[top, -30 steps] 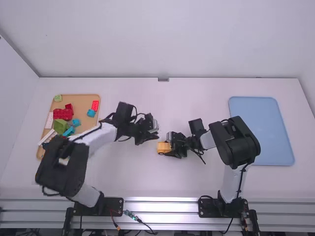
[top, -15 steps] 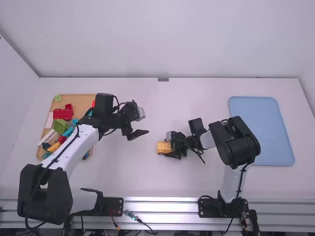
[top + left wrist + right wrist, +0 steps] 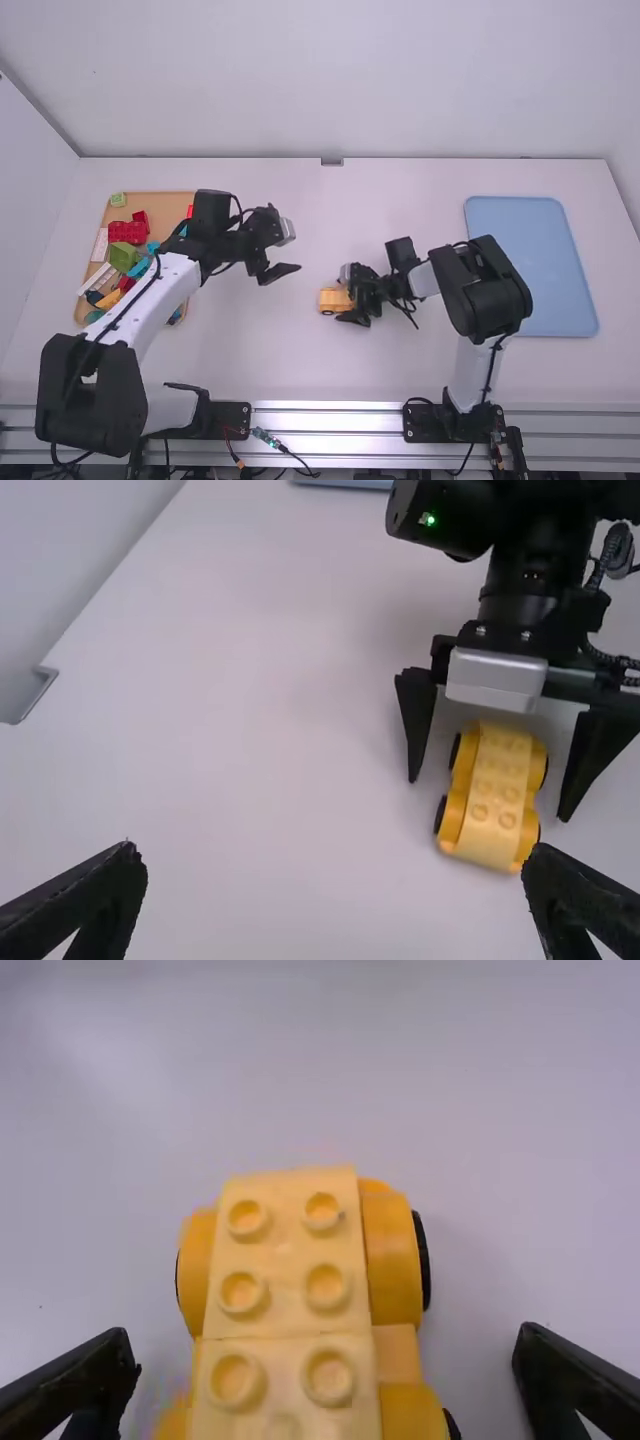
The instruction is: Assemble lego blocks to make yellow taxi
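Note:
In the high view, my left gripper hangs above the table between the brick tray and the taxi, open and holding nothing. My right gripper is at the yellow taxi near the table's middle. The left wrist view has my left gripper wide open; beyond it the yellow taxi, a wheeled base topped with studded yellow bricks, stands on its wheels. In the right wrist view, my right gripper is open, its fingers apart on both sides of the taxi and not touching it.
A tan tray on the left holds red, green, blue, white and yellow bricks. A blue tray lies at the right, beyond the right arm. The left arm's forearm passes over the tan tray's near part.
The left arm has drawn back from the middle toward the tan tray, then kept still. My right gripper has opened and shifted slightly right, exposing more of the taxi.

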Tool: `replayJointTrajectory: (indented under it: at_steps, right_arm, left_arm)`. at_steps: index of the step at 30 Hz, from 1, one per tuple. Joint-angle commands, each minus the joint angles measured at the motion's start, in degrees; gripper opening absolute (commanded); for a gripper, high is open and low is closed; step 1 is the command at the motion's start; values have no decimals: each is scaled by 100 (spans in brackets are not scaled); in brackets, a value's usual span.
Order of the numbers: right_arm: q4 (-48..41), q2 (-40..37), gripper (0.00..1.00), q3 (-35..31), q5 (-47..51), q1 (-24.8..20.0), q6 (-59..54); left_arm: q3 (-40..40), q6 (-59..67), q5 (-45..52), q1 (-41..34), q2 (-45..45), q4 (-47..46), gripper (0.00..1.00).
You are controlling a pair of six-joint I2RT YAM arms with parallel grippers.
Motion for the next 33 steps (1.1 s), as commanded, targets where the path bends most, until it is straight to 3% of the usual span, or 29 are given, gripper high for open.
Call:
replayJointTrajectory:
  at_steps: [1, 10, 14, 17, 19, 23, 26, 30, 33]
  right_arm:
    - [-411, -109, 99, 48, 719, -109, 122]
    - [-2903, -791, 99, 474, 1759, -133, -1128]
    - [-3508, -1134, 99, 566, 2470, -122, -1193]
    - [-3779, -1373, 99, 656, 3272, -184, -791]
    - [-3696, -1543, 99, 776, 3971, -203, 68]
    - [-3560, -1718, 99, 986, 4365, -203, 973]
    - [-3766, -1771, 99, 1204, 4538, -203, 1163]
    - [-4266, -1788, 99, 1646, 4662, -199, 1202]
    - [-4398, -1788, 99, 1882, 4638, -195, 1204]
  left_arm:
    - [-74, 43, -70, 20, 44, -28, 99]
    - [-74, 43, -311, 22, 44, -85, 99]
    - [-74, 152, -464, 20, 44, -85, 99]
    - [-74, 150, -658, 20, 28, -72, 99]
    - [-74, 115, -724, 20, 7, -22, 99]
    - [-74, -123, -903, 20, -24, 20, 99]
    - [-74, -173, -1454, 24, -24, 63, 99]
    - [-74, -449, -3052, 26, 57, 72, 99]
    - [-74, -1738, -4562, 57, 157, 234, 99]
